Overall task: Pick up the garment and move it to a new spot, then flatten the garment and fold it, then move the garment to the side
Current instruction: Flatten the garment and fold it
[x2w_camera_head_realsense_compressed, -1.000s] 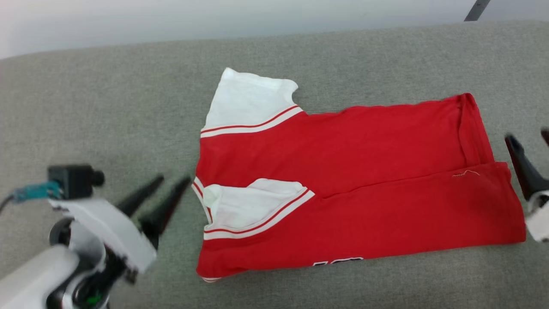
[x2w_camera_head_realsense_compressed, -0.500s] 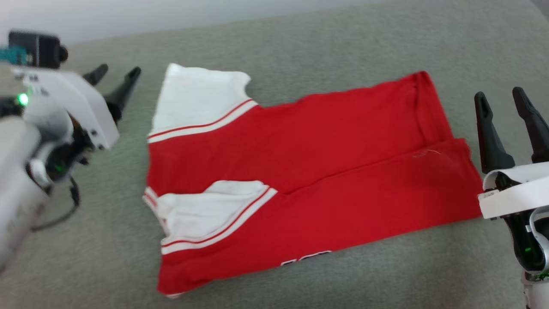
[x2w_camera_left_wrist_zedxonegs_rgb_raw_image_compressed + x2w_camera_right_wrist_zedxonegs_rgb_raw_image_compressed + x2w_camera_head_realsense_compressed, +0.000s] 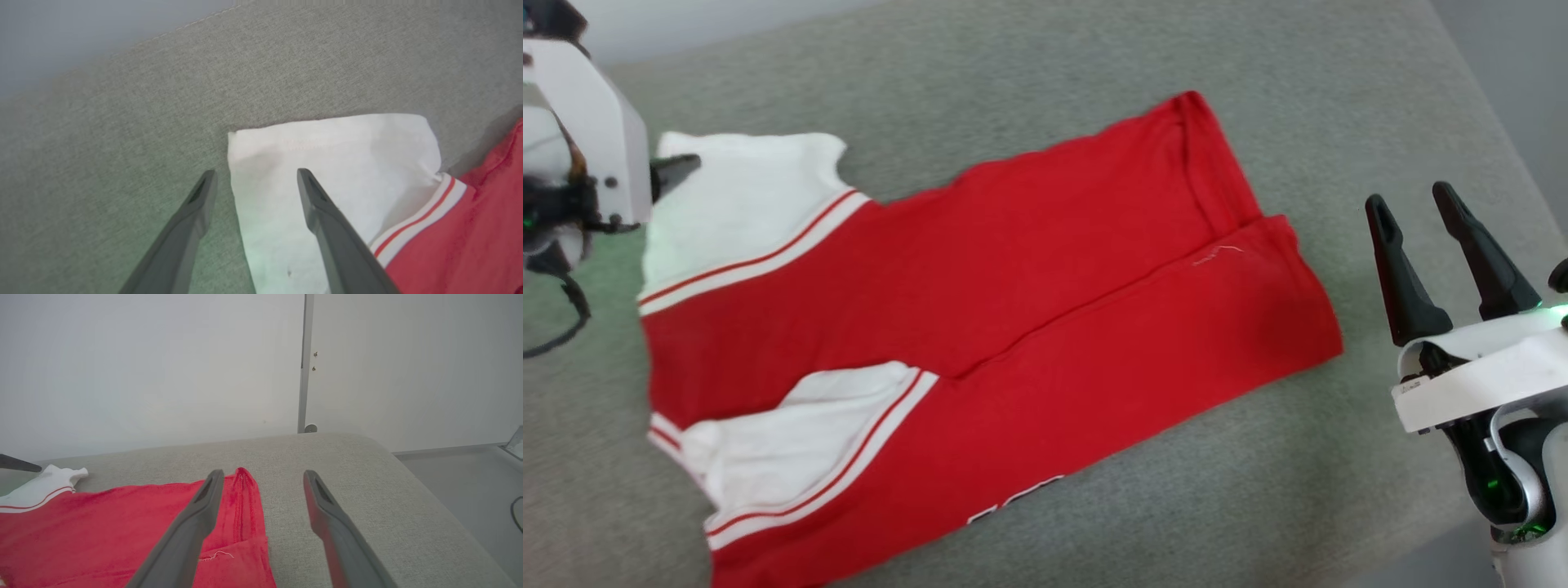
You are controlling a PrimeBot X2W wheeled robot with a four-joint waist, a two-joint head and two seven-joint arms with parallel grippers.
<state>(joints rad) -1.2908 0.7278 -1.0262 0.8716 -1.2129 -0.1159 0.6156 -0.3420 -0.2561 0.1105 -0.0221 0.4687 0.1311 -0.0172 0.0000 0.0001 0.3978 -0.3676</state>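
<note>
Red jersey T-shirt (image 3: 1029, 310) lies folded (lettering cut off, unreadable). Left end effector (image 3: 254, 173) spread astride white sleeve (image 3: 347, 151) edge. Right end effector (image 3: 1409, 196) spread beside hem.

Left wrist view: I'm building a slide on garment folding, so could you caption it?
Open left gripper straddles the edge of the white sleeve of the red jersey T-shirt on grey upholstery.

One garment (image 3: 1013, 310), one left gripper (image 3: 253, 175), one right gripper (image 3: 1409, 196).

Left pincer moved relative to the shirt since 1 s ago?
Yes. The left pincer went from beside the garment's near sleeve to the far white sleeve.
</note>
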